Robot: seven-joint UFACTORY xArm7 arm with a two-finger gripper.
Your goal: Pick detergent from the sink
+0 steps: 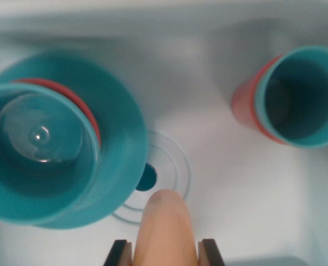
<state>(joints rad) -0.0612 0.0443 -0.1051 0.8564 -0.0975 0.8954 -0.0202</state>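
In the wrist view I look straight down into a white sink (pixel 219 183). A peach-coloured detergent bottle (pixel 165 221) with a rounded top rises at the bottom centre. My gripper (pixel 165 254) is shut on it. The two dark fingers (pixel 119 254) press against its left and right sides. The bottle's lower part is hidden below the frame edge.
Left of the bottle, a teal cup (pixel 36 149) stands in stacked teal and red dishes (pixel 119 138). A teal cup with a red outside (pixel 300 97) stands at the upper right. The round drain (pixel 153 177) lies just beyond the bottle's top.
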